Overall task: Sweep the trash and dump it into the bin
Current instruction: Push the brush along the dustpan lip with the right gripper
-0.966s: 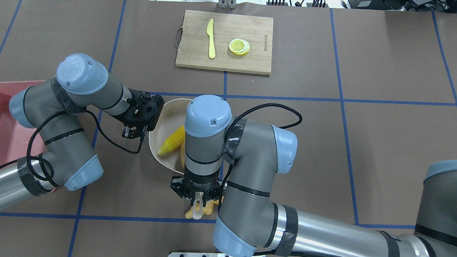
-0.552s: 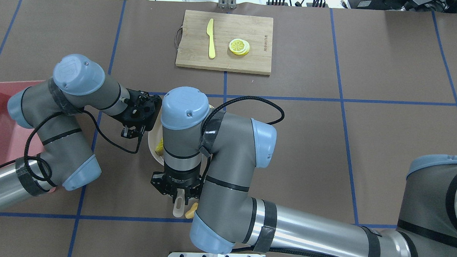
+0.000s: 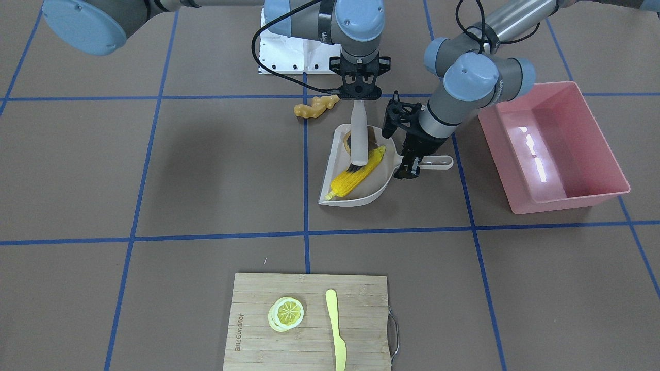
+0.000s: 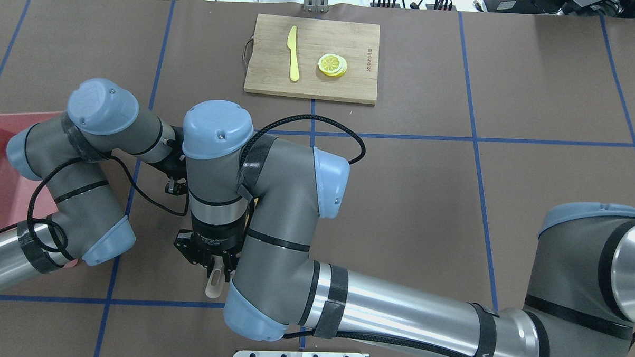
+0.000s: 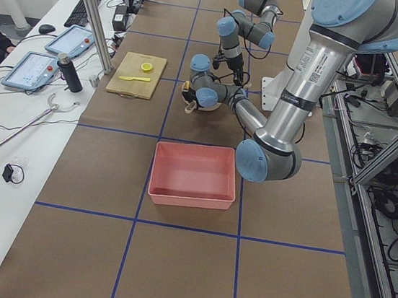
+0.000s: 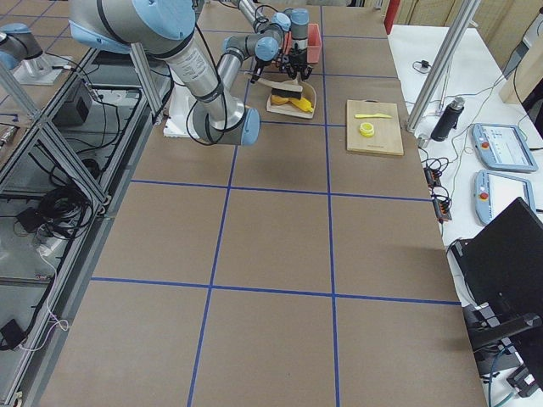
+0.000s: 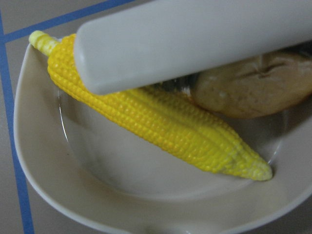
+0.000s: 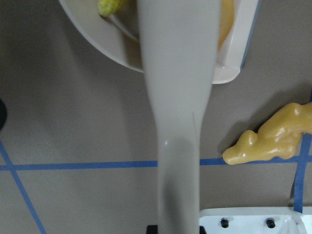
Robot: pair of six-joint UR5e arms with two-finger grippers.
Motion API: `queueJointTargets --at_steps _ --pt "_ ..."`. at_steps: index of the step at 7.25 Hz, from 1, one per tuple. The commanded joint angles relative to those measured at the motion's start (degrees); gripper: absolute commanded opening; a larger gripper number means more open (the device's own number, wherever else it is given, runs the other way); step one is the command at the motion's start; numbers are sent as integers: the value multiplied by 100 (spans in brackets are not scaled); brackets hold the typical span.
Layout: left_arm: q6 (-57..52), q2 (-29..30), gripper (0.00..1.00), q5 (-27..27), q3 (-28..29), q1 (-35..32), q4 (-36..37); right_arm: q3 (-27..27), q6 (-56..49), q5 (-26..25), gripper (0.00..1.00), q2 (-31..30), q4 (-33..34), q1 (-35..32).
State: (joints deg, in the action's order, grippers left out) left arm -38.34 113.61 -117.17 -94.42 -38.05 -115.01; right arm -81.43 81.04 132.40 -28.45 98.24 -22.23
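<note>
Bright, even overhead light, only soft shadows on the table [image 3: 206, 165]. White glare streaks the bin [image 3: 536, 154] floor, and the brush [image 8: 178, 112] is blurry in both wrist views.

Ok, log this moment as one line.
right gripper: holds brush, bristles at corn | left gripper: holds dustpan | in dustpan: corn, potato | ginger: on table | bin: no trash

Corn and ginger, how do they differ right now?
The corn lies inside the dustpan; the ginger lies on the table outside it. The corn is bright yellow, straight and tapered; the ginger is tan and knobbly. The corn is longer than the ginger. Neither is in the pink bin yet.
</note>
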Motion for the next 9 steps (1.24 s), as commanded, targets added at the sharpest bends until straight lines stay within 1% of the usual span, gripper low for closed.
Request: queueJointTargets --at_steps 1,2,3,5,6,8,9 --pt "11 -23 0 -7 81 0 -135 -5 60 252 0 59 46 -124" --pt "11 -49 0 -7 82 0 -214 -187 69 269 0 50 350 -124" --pt "19 -58 0 -33 99 -9 -284 -563 69 269 0 -37 684 -124" --pt "55 -137 0 -200 108 -9 -425 -1110 69 278 0 -64 1325 -124" --pt "63 -137 0 -209 108 -9 -426 -1434 61 278 0 -273 1599 -150" --pt "107 -137 0 -384 108 -35 -434 -2050 69 287 0 -1202 1636 -159" --pt "334 -146 0 -411 108 -35 -591 -2148 69 478 0 -1320 1933 -176"
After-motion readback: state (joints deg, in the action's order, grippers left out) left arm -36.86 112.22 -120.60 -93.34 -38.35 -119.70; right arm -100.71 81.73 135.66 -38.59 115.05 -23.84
